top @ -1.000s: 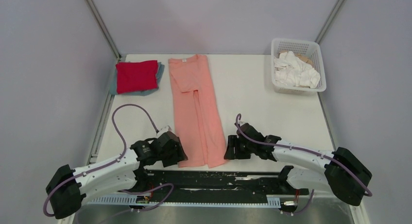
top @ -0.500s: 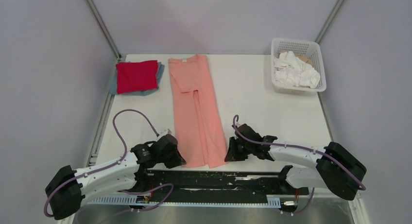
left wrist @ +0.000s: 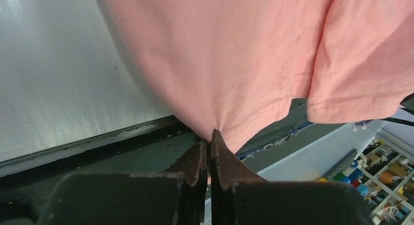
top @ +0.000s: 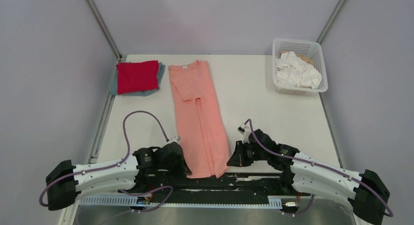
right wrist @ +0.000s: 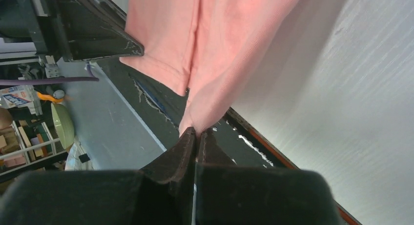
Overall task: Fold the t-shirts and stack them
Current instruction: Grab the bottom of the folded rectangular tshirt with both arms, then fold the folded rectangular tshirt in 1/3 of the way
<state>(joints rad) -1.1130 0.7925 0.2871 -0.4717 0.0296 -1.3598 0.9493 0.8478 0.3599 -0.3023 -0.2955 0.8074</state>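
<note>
Top external shows the salmon-pink shirt (top: pixel 197 112) lying lengthwise, its collar beside the red shirt (top: pixel 137 76), its near hem corners pinched by the left gripper (left wrist: pixel 211 137) and right gripper (right wrist: pixel 196 132).

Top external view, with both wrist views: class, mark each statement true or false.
1. The left gripper and right gripper are shut on the salmon-pink t-shirt's near hem. True.
2. The red t-shirt lies in the white basket. False: it lies folded on the grey-blue t-shirt.
3. The white basket holds white cloth. True.
4. The salmon-pink t-shirt is rolled into a ball. False: it lies as a long strip.
</note>
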